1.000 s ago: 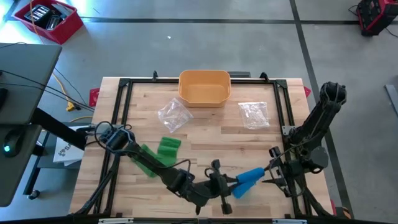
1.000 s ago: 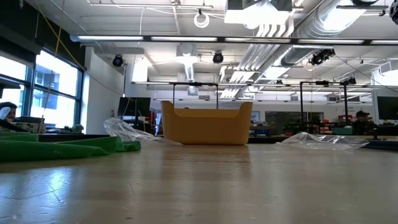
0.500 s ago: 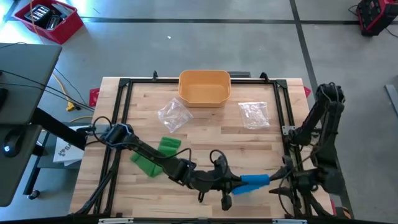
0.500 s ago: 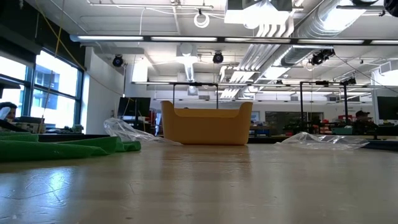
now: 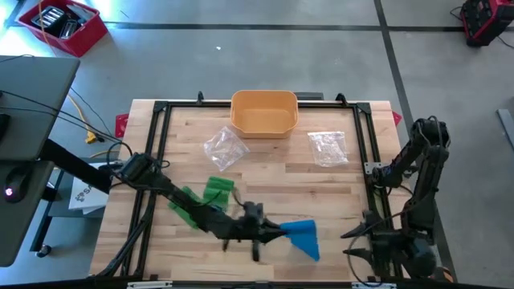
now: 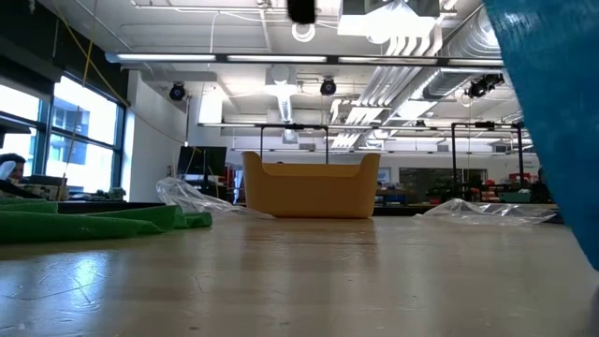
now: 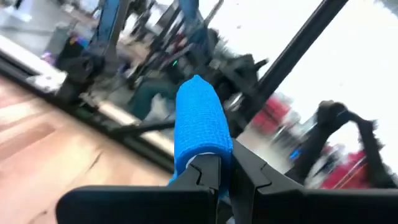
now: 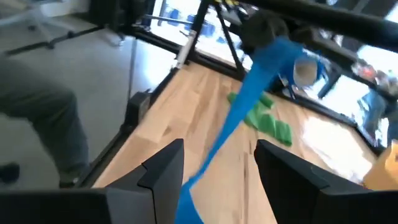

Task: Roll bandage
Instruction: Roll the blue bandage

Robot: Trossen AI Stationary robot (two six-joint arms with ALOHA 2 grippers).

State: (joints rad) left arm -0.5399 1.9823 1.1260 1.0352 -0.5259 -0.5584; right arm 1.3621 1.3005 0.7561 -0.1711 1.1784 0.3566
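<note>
The blue bandage [image 5: 303,238] hangs as a loose, twisted strip from my left gripper [image 5: 277,232], which is shut on it near the table's front middle. In the low view the strip [image 6: 554,122] fills the right edge. My right gripper [image 5: 352,243] stands open near the front right corner, clear of the strip's free end [image 5: 315,255]. In the right wrist view the strip [image 8: 249,106] runs down between the open fingers [image 8: 163,163] from my left gripper [image 8: 268,32]. A green bandage [image 5: 205,199] lies flat on the table, partly under my left arm. My left gripper pinches the blue bandage between its two fingers [image 7: 205,174]. The strip rises out of the closed fingers [image 7: 198,124] in the left wrist view. The fingers come about level from the table's left. The strip is slack and trails toward the near right; which end is held, I cannot tell.
An orange bin [image 5: 264,113] stands at the far middle edge. Two clear plastic bags [image 5: 223,148] [image 5: 327,147] lie in front of it. A black frame [image 5: 157,136] runs around the wooden table top.
My right gripper has let go of the blue bandage's end and drawn back toward the near right corner. My left gripper has rolled, sunk, and moved toward the table's left. The bandage, first stretched between both grippers, now hangs slack from the left one.
</note>
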